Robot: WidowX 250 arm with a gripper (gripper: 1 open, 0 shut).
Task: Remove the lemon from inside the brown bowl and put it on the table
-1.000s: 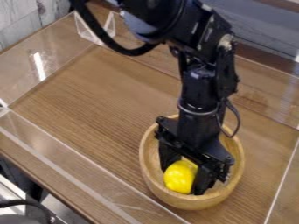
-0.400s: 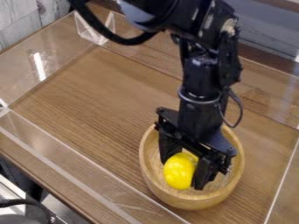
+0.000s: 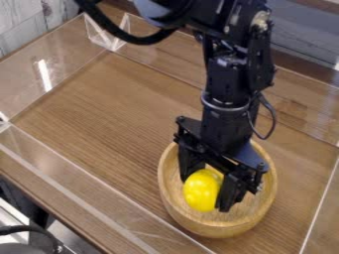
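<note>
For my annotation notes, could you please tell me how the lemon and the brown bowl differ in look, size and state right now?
Colour: the lemon is bright yellow; the brown bowl is light tan wood. Size: the lemon is far smaller than the bowl and fits inside its rim. State: the lemon sits between the fingers of the gripper, while the bowl rests on the table. Both are round.

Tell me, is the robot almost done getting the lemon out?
Not yet. Done: the gripper is closed around the lemon. Happening now: the lemon hangs over the inside of the brown bowl. Left: carry it over the rim and set it on the table.
</note>
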